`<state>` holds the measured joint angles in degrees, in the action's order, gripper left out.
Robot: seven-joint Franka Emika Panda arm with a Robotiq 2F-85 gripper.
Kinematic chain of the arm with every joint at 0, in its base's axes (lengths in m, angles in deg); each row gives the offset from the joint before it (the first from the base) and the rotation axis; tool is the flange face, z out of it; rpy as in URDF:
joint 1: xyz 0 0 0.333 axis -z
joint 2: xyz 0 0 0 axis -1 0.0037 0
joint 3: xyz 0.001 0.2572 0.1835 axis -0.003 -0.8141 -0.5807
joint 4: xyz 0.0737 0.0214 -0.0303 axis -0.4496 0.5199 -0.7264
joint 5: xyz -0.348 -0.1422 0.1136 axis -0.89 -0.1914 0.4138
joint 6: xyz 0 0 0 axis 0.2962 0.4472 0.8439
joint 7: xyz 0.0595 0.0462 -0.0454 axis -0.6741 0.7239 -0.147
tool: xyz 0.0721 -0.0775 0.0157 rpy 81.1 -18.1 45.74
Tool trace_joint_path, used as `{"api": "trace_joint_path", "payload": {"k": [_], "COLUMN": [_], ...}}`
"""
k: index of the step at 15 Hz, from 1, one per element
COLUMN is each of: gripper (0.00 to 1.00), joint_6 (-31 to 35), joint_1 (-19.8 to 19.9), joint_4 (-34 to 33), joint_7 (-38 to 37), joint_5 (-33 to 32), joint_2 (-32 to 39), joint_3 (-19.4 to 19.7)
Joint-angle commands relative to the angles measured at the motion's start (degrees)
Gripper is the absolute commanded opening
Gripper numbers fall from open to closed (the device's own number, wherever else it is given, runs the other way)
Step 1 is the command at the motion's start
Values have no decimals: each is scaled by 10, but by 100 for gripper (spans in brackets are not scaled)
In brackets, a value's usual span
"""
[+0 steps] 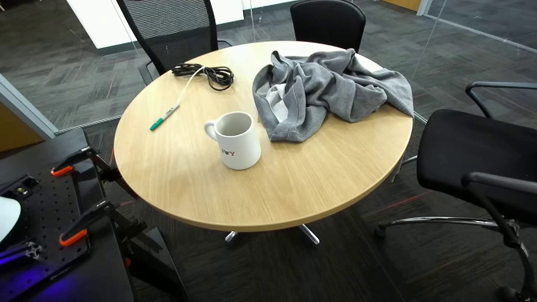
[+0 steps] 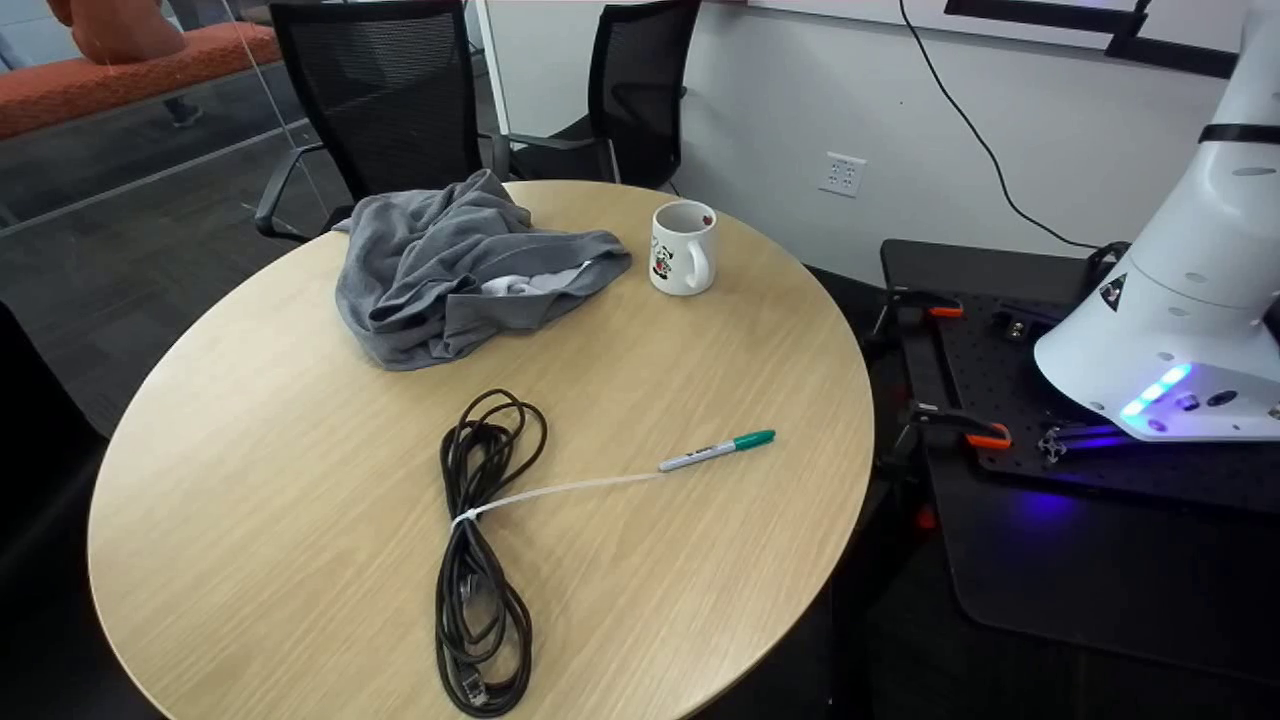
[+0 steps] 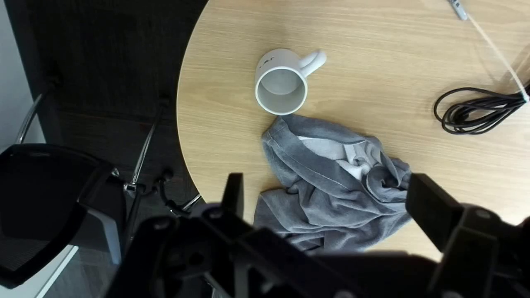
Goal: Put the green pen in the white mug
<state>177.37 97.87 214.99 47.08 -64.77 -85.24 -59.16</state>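
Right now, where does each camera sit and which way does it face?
In an exterior view: standing apart, looking down over the table toward black chairs; a sliver of the robot's base shows.
In an exterior view: standing apart, looking down over the table toward a wall; base and lower arm show.
Wrist view: mounted by the open claw, whose dark fingers show, looking down at the mug and cloth.
Both exterior views share the mug, pen and cable.

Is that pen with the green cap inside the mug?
No: in an exterior view, the green pen lies on the round table, apart from the white mug.
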Motion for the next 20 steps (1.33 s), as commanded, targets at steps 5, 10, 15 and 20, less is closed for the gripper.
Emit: {"api": "trace_joint_path", "payload": {"k": [5,10,15,20], "gripper": [100,100,100,100], "joint_6": [19,49,87,160], "joint_1": [-26,-80,-131,-162], "joint_4": [8,34,79,122], "joint_7": [37,127,200,235], "joint_5": [-5,10,31,48], "joint_2": [2,2,14,57], "joint_3": [-4,-4,-4,-12]}}
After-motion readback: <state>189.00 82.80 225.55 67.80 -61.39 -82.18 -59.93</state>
